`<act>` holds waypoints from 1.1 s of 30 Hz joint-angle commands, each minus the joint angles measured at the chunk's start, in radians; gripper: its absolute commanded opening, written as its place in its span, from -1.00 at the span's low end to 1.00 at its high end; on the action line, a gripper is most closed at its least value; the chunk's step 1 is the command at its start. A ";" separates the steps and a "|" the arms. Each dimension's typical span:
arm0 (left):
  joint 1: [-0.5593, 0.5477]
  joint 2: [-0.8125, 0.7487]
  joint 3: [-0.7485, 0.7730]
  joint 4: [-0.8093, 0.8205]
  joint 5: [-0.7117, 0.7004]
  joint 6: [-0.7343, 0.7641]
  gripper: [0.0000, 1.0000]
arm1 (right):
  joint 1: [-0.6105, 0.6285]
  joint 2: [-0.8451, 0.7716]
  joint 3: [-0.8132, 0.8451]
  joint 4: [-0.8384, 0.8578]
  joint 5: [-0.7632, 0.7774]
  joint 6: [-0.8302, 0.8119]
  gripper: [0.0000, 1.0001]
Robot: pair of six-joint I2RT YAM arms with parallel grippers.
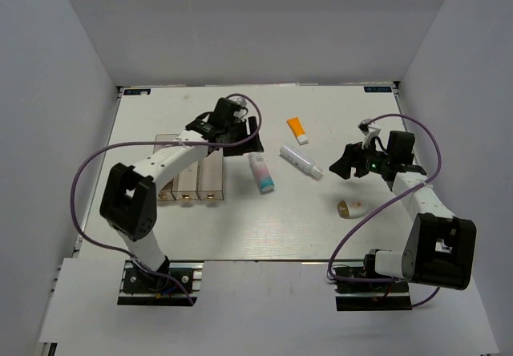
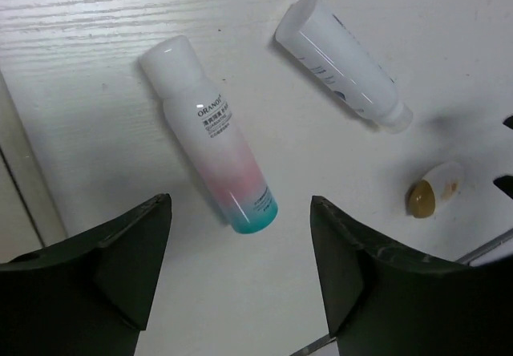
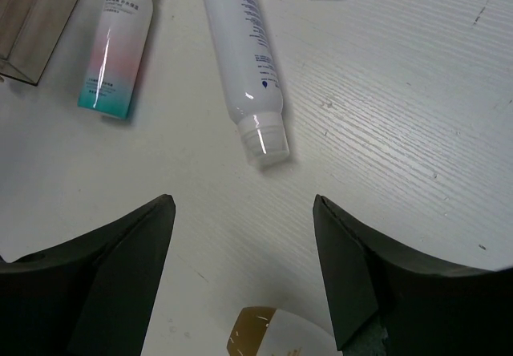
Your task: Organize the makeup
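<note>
The white tube with the teal end (image 1: 261, 171) lies mid-table; in the left wrist view (image 2: 212, 131) its teal end is just ahead of my open, empty left gripper (image 2: 240, 204), which hovers above it (image 1: 244, 141). The slim white tube (image 1: 300, 162) lies to its right and shows in both wrist views (image 2: 345, 63) (image 3: 244, 59). The orange white-capped tube (image 1: 298, 129) lies farther back. The white-and-gold egg (image 1: 351, 207) sits just below my open, empty right gripper (image 3: 244, 204) (image 1: 343, 166), at the bottom edge of the right wrist view (image 3: 276, 336). Sponges and puff are not visible.
The clear three-compartment organizer box (image 1: 188, 175) lies left of the teal tube, under the left arm; its corner shows in the right wrist view (image 3: 36, 19). White walls enclose the table on three sides.
</note>
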 commanded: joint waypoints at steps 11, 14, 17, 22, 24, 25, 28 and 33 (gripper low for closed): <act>-0.144 0.322 0.283 -0.227 -0.233 -0.136 0.89 | 0.000 -0.008 0.025 0.003 0.018 -0.002 0.52; -0.154 0.357 0.306 -0.250 -0.239 -0.133 0.88 | 0.000 -0.006 0.020 0.007 0.019 -0.001 0.52; -0.154 0.386 0.308 -0.250 -0.237 -0.133 0.82 | -0.002 -0.006 0.020 0.010 0.019 0.004 0.52; -0.163 0.388 0.280 -0.216 -0.231 -0.135 0.18 | -0.001 -0.001 0.025 0.010 0.021 0.005 0.52; -0.172 0.386 0.275 -0.207 -0.227 -0.132 -0.04 | -0.001 -0.001 0.025 0.009 0.021 0.005 0.52; -0.172 0.383 0.269 -0.206 -0.225 -0.124 -0.14 | -0.001 -0.001 0.026 0.007 0.019 0.005 0.52; -0.172 0.337 0.243 -0.154 -0.213 -0.097 -0.42 | -0.001 -0.003 0.025 0.006 0.019 0.007 0.52; -0.172 0.195 0.205 -0.083 -0.208 -0.057 -0.73 | -0.001 -0.009 0.025 0.000 0.018 0.002 0.51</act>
